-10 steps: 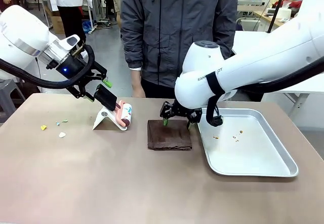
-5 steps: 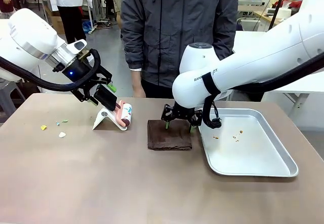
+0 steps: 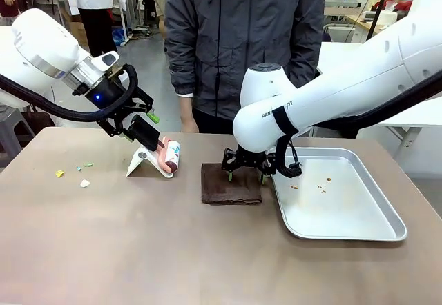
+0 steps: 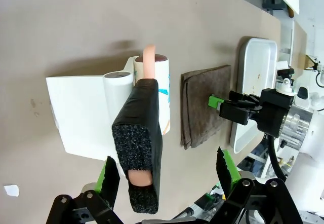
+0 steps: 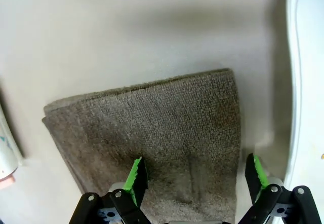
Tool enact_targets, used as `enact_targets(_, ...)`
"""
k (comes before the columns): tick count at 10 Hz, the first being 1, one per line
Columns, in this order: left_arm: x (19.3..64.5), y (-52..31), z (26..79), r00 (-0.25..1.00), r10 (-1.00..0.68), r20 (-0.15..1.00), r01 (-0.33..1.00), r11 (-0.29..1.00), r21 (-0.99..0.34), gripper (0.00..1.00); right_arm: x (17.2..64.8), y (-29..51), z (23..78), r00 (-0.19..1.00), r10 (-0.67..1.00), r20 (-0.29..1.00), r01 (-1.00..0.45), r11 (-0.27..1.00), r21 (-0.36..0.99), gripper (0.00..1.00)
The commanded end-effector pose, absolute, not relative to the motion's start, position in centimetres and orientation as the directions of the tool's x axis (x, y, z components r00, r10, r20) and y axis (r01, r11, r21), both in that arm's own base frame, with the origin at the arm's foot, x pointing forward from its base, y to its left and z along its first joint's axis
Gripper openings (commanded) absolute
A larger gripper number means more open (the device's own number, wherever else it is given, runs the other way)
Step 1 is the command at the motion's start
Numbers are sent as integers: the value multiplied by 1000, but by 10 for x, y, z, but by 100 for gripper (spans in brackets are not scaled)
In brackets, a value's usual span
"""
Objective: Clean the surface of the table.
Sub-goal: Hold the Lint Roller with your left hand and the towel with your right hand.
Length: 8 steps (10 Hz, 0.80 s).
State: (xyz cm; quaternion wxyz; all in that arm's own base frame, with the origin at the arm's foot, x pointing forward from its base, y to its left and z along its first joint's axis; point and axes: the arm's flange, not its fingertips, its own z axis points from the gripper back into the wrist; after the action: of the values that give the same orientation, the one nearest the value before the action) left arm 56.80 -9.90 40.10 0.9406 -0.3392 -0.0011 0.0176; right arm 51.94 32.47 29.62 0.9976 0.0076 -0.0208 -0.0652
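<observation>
Your left fingers (image 3: 147, 116) stood wide open astride the black foam handle (image 4: 139, 133) of the white lint roller (image 3: 172, 156), gripping nothing, the left wrist view showed. Your right fingers (image 3: 228, 174), equally wide and empty, hung over the folded brown cloth (image 3: 231, 189) beside the silver metal tray (image 3: 345, 205). The brownish-tan desk (image 3: 173, 250) spanned the front view, scraps (image 3: 84, 183) at its left. Your white right arm (image 3: 331, 91) read "RANKA".

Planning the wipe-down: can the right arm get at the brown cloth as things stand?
Probably yes. Its open end effector hangs just above the far edge of the brown cloth, with nothing between them.
</observation>
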Motion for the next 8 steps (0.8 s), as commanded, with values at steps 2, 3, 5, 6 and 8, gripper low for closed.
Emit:
enact_targets(2, 571, -92, 400, 998, 46, -33, -57, 786, -615, 100, 526, 329, 299, 985, -164, 49, 165, 986, -9, 100)
enact_targets(3, 571, -94, 400, 998, 48, -28, -55, 795, -604, 100, 525, 330, 299, 988, -146, 45, 146, 989, 2, 72)
enact_targets(5, 570, -94, 402, 999, 49, -22, -52, 796, -604, 41, 524, 330, 300, 988, -148, 35, 148, 989, 8, 14)
enact_targets(6, 570, -94, 402, 998, 52, -19, -53, 793, -606, 0, 525, 330, 299, 988, -150, 31, 150, 989, 13, 0)
enact_targets(8, 570, -91, 401, 998, 64, -13, -59, 784, -617, 0, 524, 329, 298, 988, -152, 23, 151, 988, 18, 0)
